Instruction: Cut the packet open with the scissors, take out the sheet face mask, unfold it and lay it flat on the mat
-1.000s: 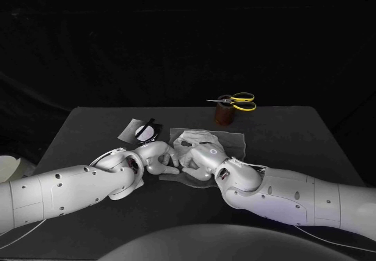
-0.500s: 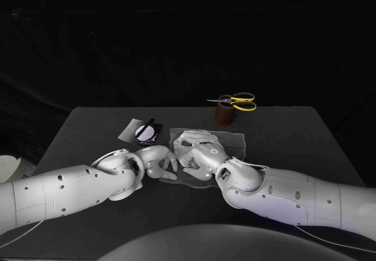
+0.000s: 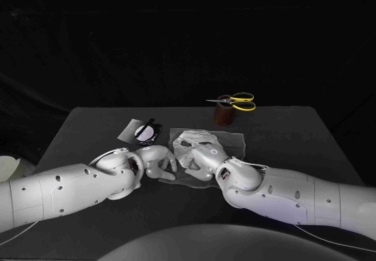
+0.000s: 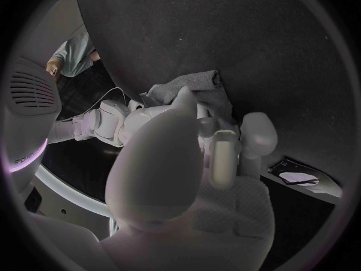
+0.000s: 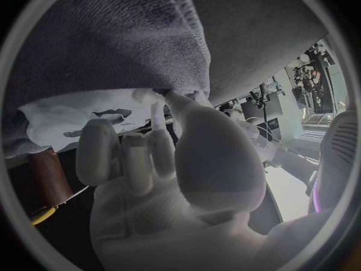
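Head view, one mask [image 3: 190,142], one scissors [image 3: 235,100]

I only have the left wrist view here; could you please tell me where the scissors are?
Observer: The scissors sit on top of a brown holder at the far side of the table, beyond the mat.
Operator: Thank you. Is the mask out and flat?
Observer: It is out. The sheet face mask lies crumpled on the mat, not yet flat.
Operator: And what is the right hand doing, please?
Observer: The right hand has its fingertips at the crumpled mask's near edge. I cannot tell whether it pinches it.
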Robot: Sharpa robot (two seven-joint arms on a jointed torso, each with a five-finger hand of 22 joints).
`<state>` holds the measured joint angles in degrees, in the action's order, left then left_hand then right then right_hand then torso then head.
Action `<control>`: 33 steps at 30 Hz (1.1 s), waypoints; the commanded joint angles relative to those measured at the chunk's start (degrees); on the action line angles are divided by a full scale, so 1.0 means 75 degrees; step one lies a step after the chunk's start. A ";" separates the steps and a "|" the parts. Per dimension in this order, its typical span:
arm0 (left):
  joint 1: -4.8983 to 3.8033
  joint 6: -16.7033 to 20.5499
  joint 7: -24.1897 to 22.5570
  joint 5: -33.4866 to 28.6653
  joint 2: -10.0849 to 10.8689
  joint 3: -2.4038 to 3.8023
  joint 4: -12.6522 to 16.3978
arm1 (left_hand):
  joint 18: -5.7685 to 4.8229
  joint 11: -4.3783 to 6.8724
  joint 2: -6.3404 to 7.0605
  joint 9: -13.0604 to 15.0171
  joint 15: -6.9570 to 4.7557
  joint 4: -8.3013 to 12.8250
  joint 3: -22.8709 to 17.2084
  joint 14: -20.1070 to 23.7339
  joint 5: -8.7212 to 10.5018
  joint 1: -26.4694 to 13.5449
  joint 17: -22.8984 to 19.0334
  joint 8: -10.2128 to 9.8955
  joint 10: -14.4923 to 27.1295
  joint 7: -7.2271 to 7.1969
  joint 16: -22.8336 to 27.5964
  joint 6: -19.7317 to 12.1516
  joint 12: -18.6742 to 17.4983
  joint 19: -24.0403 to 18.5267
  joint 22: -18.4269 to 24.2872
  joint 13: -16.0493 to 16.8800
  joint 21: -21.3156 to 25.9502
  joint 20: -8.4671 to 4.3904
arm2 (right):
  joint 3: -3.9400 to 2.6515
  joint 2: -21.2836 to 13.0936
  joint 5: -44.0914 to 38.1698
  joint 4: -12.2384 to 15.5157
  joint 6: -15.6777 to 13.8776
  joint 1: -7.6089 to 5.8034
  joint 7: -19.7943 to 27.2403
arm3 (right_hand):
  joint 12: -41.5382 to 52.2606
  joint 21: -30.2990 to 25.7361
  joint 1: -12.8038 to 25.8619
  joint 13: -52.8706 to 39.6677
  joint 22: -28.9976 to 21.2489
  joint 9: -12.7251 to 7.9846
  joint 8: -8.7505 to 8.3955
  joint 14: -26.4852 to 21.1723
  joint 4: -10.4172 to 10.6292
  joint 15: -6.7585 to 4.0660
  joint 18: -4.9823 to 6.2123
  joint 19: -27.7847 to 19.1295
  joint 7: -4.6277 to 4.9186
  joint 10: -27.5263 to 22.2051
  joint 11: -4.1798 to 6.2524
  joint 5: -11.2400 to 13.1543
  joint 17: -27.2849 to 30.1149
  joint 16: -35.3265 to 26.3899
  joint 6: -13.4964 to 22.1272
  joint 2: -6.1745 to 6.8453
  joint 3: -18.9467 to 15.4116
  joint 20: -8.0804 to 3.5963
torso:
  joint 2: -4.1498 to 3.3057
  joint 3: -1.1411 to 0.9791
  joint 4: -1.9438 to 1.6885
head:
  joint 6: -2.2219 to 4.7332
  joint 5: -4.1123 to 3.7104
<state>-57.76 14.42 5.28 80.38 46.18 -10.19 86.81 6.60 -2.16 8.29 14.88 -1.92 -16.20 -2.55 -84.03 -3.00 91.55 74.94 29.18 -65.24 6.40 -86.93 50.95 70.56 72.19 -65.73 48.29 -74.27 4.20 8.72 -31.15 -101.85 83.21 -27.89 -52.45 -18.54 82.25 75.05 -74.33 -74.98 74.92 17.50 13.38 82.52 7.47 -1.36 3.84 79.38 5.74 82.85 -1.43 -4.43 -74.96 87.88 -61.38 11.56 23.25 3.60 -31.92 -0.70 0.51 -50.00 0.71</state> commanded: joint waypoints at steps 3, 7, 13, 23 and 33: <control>0.0074 -0.0524 0.0384 0.0227 0.0037 -0.0077 -0.0062 | -0.0089 0.0003 0.0046 0.0006 0.0070 -0.0021 -0.0006 -0.0323 0.0031 0.0053 0.0620 -0.0002 -0.0059 0.0012 -0.0031 -0.0032 0.0067 0.0003 0.0008 0.0033 -0.0015 0.0025 | -0.0004 0.0001 -0.0086 -0.0013 -0.0107 0.0000 0.0024 | 0.0054 0.0024 -0.0072 -0.1418 0.0447 0.0016 0.0019 0.0924 0.0036 -0.0205 0.0046 0.0033 -0.0069 0.0687 0.0107 0.0149 -0.1759 0.0035 -0.0098 -0.0431 0.0249 -0.0008 | -0.0002 0.0003 0.0000 | 0.0000 0.0021; 0.0074 -0.0514 0.0375 0.0224 0.0037 -0.0077 -0.0058 | -0.0086 0.0000 0.0036 0.0000 0.0073 -0.0024 -0.0011 -0.0320 0.0030 0.0055 0.0612 -0.0005 -0.0064 0.0015 -0.0029 -0.0027 0.0082 -0.0004 0.0015 0.0045 -0.0011 0.0029 | -0.0004 0.0002 -0.0052 -0.0017 -0.0357 0.0000 0.0078 | 0.0177 0.0136 -0.0190 -0.1491 0.0551 0.0068 0.0102 0.0936 -0.0047 -0.0266 0.0015 0.0130 -0.0154 0.0733 0.0180 0.0201 -0.1794 0.0071 -0.0189 -0.0734 0.0584 -0.0058 | -0.0003 -0.0003 0.0001 | 0.0000 0.0011; 0.0074 -0.0511 0.0367 0.0215 0.0038 -0.0077 -0.0058 | -0.0083 -0.0002 0.0027 -0.0003 0.0075 -0.0027 -0.0014 -0.0317 0.0030 0.0054 0.0606 -0.0005 -0.0065 0.0018 -0.0028 -0.0020 0.0090 -0.0014 0.0026 0.0051 -0.0004 0.0032 | -0.0007 -0.0024 0.0054 0.0007 -0.0763 0.0000 0.0251 | 0.0313 0.0253 -0.0059 -0.1573 0.0658 0.0148 0.0213 0.0947 0.0036 -0.0303 -0.0020 0.0222 -0.0198 0.0778 0.0220 0.0216 -0.1828 0.0105 -0.0255 -0.0961 0.0861 -0.0102 | -0.0002 -0.0009 0.0003 | 0.0000 0.0020; 0.0074 -0.0518 0.0374 0.0193 0.0043 -0.0078 -0.0062 | -0.0078 -0.0006 -0.0001 -0.0014 0.0081 -0.0027 -0.0034 -0.0309 0.0029 0.0069 0.0587 -0.0008 -0.0054 0.0021 -0.0023 -0.0010 0.0103 -0.0031 0.0043 0.0054 0.0008 0.0039 | -0.0032 -0.0144 0.0537 -0.0038 -0.1071 -0.0001 0.0404 | 0.0274 0.0233 -0.0024 -0.1552 0.0664 0.0260 0.0375 0.0936 -0.0029 -0.0345 -0.0015 0.0216 -0.0262 0.0777 0.0276 0.0217 -0.1790 0.0067 -0.0346 -0.1024 0.1197 -0.0145 | 0.0001 -0.0006 0.0012 | 0.0000 -0.0003; 0.0074 -0.0523 0.0378 0.0148 0.0056 -0.0079 -0.0060 | -0.0077 -0.0011 -0.0019 -0.0023 0.0085 -0.0028 -0.0048 -0.0311 0.0029 0.0078 0.0597 -0.0014 -0.0052 0.0027 -0.0026 -0.0010 0.0116 -0.0036 0.0044 0.0068 0.0009 0.0044 | -0.0076 -0.0216 0.1522 -0.0394 -0.0901 -0.0023 0.0292 | 0.0246 0.0187 -0.0007 -0.1537 0.0638 0.0300 0.0429 0.0936 -0.0066 -0.0355 -0.0004 0.0186 -0.0271 0.0773 0.0286 0.0219 -0.1790 0.0066 -0.0362 -0.1039 0.1306 -0.0157 | -0.0002 -0.0003 0.0007 | 0.0000 -0.0029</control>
<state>-57.79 14.35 5.45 80.89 46.28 -10.19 86.91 6.59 -2.16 8.31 14.61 -1.51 -16.37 -2.71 -84.04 -3.00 91.51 74.94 29.26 -65.23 6.09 -86.90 50.89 71.17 72.18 -65.45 48.76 -74.27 4.20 8.21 -32.71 -94.39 80.55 -34.52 -52.56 -16.26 84.37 76.65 -74.29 -74.91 74.91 19.14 16.21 82.12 7.02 -1.79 3.79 80.85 3.80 83.02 -0.81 -2.66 -74.92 88.47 -63.54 4.45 32.74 2.58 -31.93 -0.75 0.58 -50.00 0.56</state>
